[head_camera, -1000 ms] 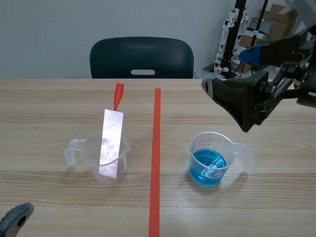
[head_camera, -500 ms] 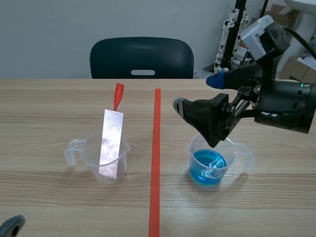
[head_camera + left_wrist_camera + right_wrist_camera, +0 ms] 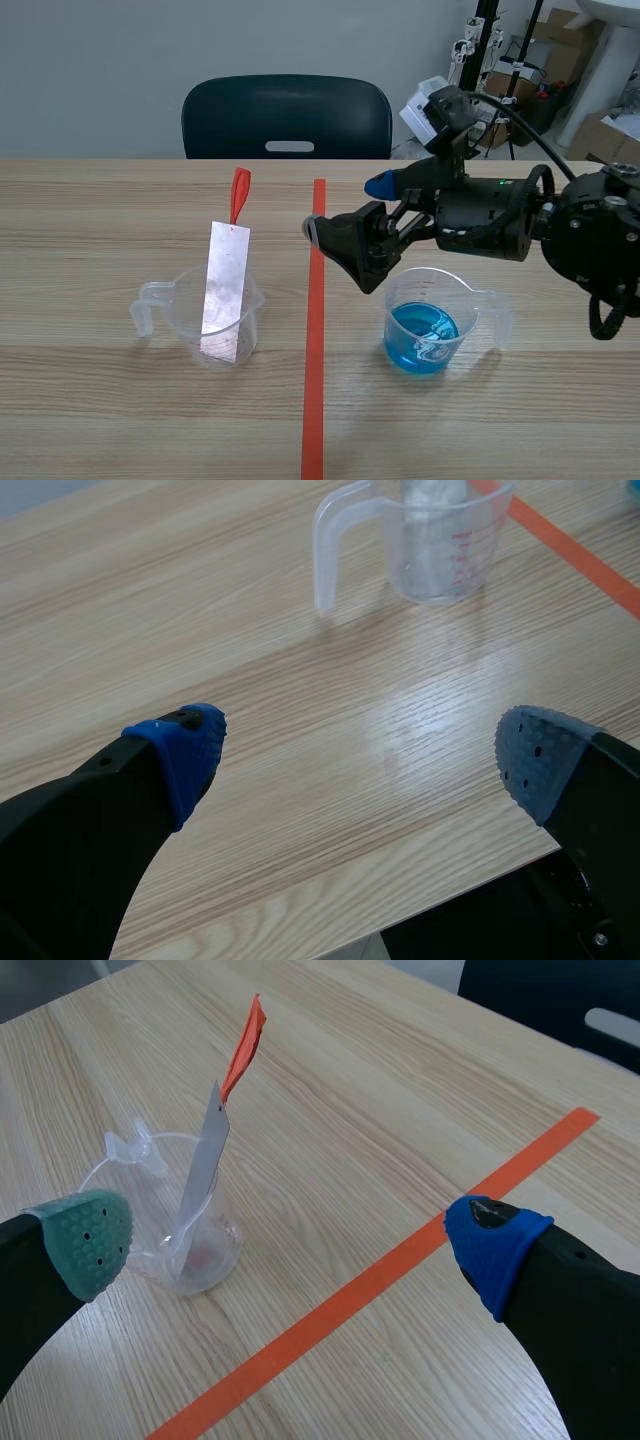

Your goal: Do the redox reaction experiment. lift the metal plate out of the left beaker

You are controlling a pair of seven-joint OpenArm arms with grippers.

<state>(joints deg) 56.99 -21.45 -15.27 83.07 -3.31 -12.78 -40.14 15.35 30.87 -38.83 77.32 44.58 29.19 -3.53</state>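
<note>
A shiny metal plate (image 3: 225, 290) stands tilted in the clear left beaker (image 3: 205, 328), with a red tag (image 3: 240, 195) at its top end. My right gripper (image 3: 347, 207) hangs open above the table near the red centre line, to the right of the plate and apart from it. In the right wrist view the plate (image 3: 200, 1175), its tag (image 3: 245, 1045) and the beaker (image 3: 175, 1230) lie ahead of the open gripper (image 3: 290, 1240), toward its grey-green pad. My left gripper (image 3: 360, 755) is open low over bare table, with the beaker (image 3: 430, 540) ahead of it.
A second clear beaker (image 3: 428, 322) holding blue liquid stands right of the orange-red tape line (image 3: 315, 330), below the right arm. A dark chair (image 3: 287, 115) stands behind the table. Boxes and a stand (image 3: 480, 60) are at the back right.
My right arm has swung in from the right edge to the centre line, lower and nearer the plate. The left gripper's tip has dropped out of the scene view's bottom left corner.
</note>
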